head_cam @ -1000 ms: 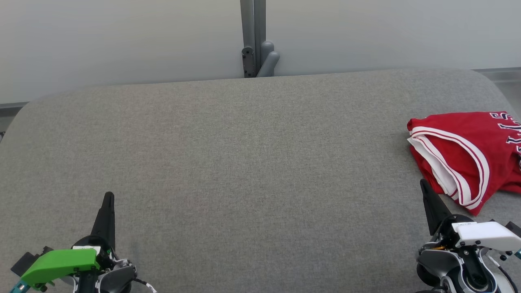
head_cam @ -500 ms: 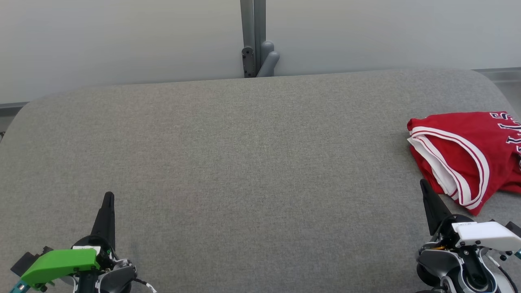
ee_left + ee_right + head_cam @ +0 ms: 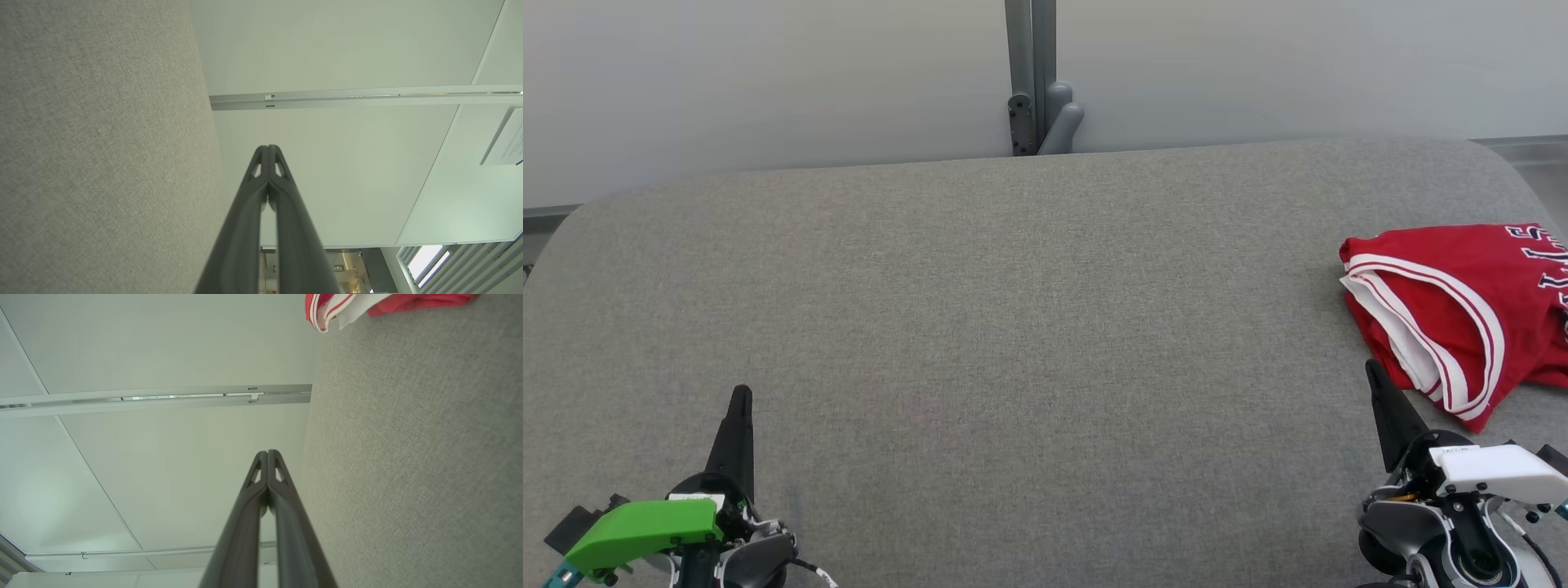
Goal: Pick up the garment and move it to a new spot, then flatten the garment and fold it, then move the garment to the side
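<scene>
Two long dark claws wait at the near edge of the wide grey cloth-covered bench (image 3: 1013, 327), one on each side. The left claw (image 3: 740, 397), with one green plastic cap (image 3: 645, 531) behind it, has its two fingers pressed tight together and holds nothing. The right claw (image 3: 1374, 369), with one white plastic cap (image 3: 1494, 472) behind it, is pressed tight together too and also holds nothing. Both lie low and point away from the robot. I think that is because they are resting, with no job in hand.

One red cloth garment (image 3: 1445, 286) with white stripes and dark letters lies on the bench. It sits in a folded pile at the far right, partly cut off by the edge of the head view. It is just past the tip of the right claw and does not touch it. Since it looks folded and put to the side, I think the task is nearly done. One grey metal post (image 3: 1031, 73) stands behind the bench, against the pale wall.
</scene>
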